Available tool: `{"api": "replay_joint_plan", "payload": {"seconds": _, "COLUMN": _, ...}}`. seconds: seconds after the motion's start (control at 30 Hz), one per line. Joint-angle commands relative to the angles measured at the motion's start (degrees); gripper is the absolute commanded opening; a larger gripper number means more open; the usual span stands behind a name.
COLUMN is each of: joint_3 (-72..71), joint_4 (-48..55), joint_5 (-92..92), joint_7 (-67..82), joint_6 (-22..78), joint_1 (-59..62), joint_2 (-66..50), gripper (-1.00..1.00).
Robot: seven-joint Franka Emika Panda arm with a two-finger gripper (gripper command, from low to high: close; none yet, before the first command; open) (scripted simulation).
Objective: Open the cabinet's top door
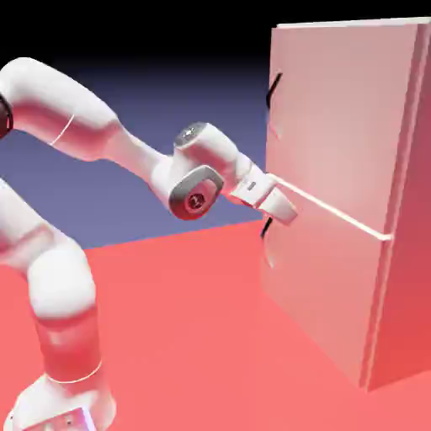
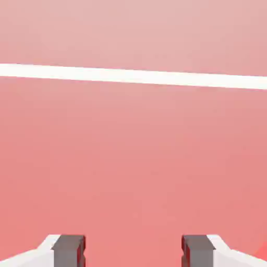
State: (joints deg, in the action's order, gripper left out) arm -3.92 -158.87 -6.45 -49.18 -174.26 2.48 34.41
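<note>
Cabinet [image 1: 337,210] shut, top door [image 1: 332,118] flush, black handle [image 1: 273,93]; gripper [image 2: 133,253] spread wide, holding nothing.

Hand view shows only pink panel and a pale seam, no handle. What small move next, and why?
Probably raise the gripper toward the top door's handle. In the exterior view the open gripper sits level with the seam between the doors, well below that handle, and nothing lies between the fingertips.
</note>
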Motion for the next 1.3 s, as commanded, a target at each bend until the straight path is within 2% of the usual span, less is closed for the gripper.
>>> {"api": "replay_joint_plan", "payload": {"seconds": 0.0, "joint_3": -1.5, "joint_4": 0.8, "joint_5": -2.4, "joint_7": -2.5, "joint_6": -0.1, "joint_1": 1.2, "joint_2": 0.6, "gripper": 0.00}}
{"api": "replay_joint_plan", "payload": {"seconds": 1.27, "joint_3": -56.7, "joint_4": 30.9, "joint_5": -93.3, "joint_7": -97.2, "joint_6": -3.7, "joint_1": 45.8, "joint_2": 25.3, "gripper": 0.00}}
